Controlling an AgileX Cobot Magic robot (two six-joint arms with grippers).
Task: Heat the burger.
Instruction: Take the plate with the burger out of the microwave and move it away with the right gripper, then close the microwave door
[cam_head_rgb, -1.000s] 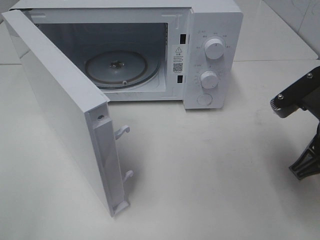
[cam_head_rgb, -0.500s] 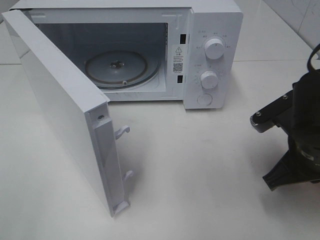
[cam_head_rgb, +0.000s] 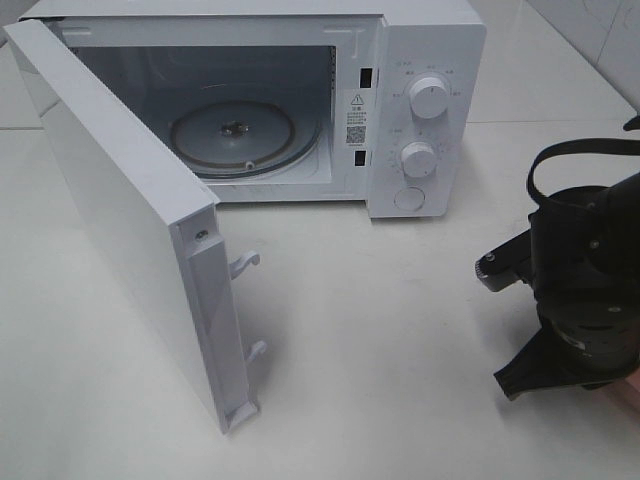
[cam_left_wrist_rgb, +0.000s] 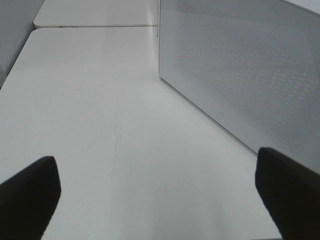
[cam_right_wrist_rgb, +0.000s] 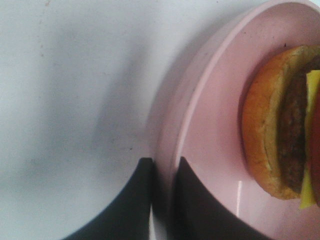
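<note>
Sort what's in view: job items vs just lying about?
Job:
burger
pink plate, rim pinched by the right gripper
microwave, door open, turntable bare

Lying about:
nothing I can see; left gripper open, idle beside the door

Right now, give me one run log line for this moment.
microwave: door open, turntable bare | right gripper: shut on pink plate rim, burger on plate | left gripper: open, empty
</note>
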